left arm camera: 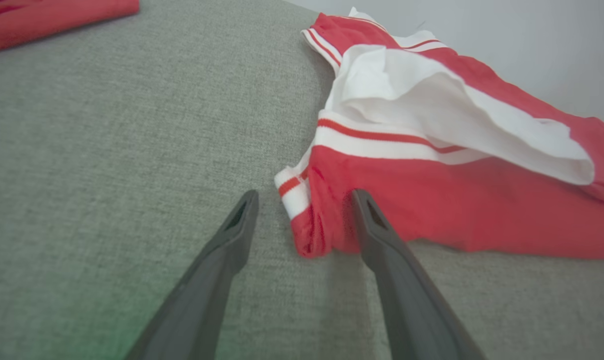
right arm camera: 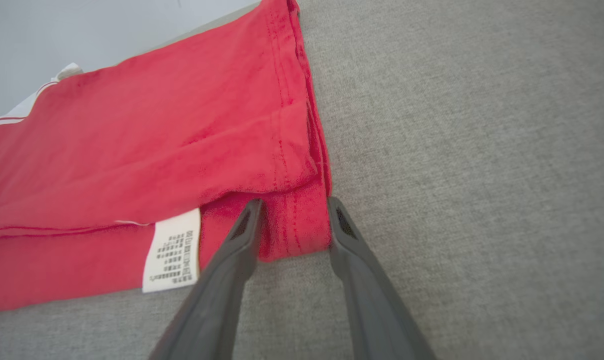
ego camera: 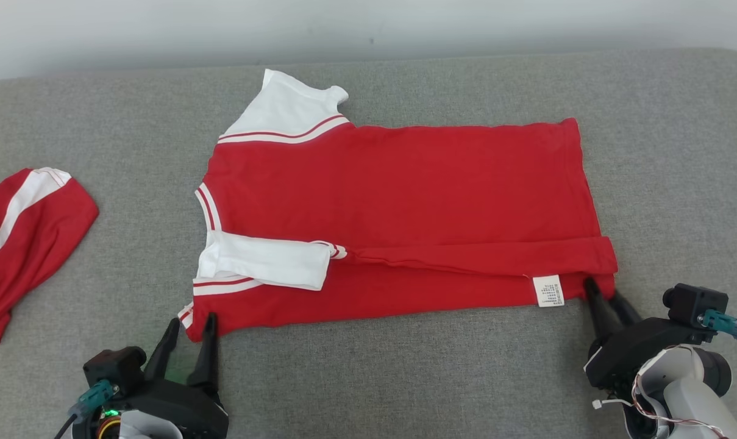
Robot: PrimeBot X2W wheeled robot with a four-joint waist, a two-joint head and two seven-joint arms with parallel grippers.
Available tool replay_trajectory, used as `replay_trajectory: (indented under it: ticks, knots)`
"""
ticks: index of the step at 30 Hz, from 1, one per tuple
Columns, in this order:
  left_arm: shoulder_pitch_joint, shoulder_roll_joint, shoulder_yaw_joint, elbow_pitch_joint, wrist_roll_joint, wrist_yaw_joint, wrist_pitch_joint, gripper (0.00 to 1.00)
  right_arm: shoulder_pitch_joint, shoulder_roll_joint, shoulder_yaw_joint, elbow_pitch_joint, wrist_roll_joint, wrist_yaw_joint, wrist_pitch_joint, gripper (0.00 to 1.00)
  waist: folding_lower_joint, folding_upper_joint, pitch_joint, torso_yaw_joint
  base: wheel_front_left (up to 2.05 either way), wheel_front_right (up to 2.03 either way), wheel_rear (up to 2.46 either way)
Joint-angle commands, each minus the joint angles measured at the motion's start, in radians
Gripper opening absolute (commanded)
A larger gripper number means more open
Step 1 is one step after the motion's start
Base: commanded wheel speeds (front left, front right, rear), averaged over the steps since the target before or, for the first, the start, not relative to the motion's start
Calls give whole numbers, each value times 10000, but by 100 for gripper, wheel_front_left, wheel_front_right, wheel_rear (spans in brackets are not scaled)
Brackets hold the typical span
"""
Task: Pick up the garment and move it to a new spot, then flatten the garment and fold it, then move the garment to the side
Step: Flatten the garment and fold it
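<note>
The garment (ego camera: pixel 405 189), a red shirt with white sleeves and striped trim, lies spread on the grey cushioned surface (ego camera: pixel 405 378), its near long edge folded over. My left gripper (ego camera: pixel 191 320) stands open at the shirt's near-left shoulder corner; in the left wrist view that corner (left arm camera: pixel 306 220) lies between the fingers of the gripper (left arm camera: pixel 305 195). My right gripper (ego camera: pixel 602 288) is at the near-right hem corner. In the right wrist view its fingers (right arm camera: pixel 294 201) straddle the red hem corner (right arm camera: pixel 294 225), still apart, the cloth flat between them beside a white care label (right arm camera: pixel 173 256).
A second bunched red and white piece of clothing (ego camera: pixel 27 238) lies at the far left of the surface, also seen in the left wrist view (left arm camera: pixel 47 20). A pale wall (ego camera: pixel 368 24) runs along the back edge. Bare grey fabric lies in front of the shirt.
</note>
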Motion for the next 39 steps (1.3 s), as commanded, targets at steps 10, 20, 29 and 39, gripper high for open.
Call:
replay_trajectory:
  ticks: [10, 20, 29, 39]
  knots:
    - [329, -306, 139, 155, -188, -246, -161, 0, 547, -111, 227, 114, 702, 5, -628, 0, -1, -1, -855, 75, 0, 0, 0]
    - [2135, -349, 457, -1685, -167, 132, -209, 0, 2453, -445, -152, -1338, 1246, 5, -376, 0, -1, -1, -1457, 223, 0, 0, 0]
    - [3322, -460, 223, -2752, -116, 571, -76, 9, 4068, -19, -1258, -2632, 875, 5, 287, 3, -1, -1, -1543, 371, 0, 0, 0]
    - [3419, -535, 757, -2926, 291, 688, -205, 100, 4245, 406, -1822, -3398, -146, 5, -212, 100, -1, -1, -1850, 219, 0, 0, 0]
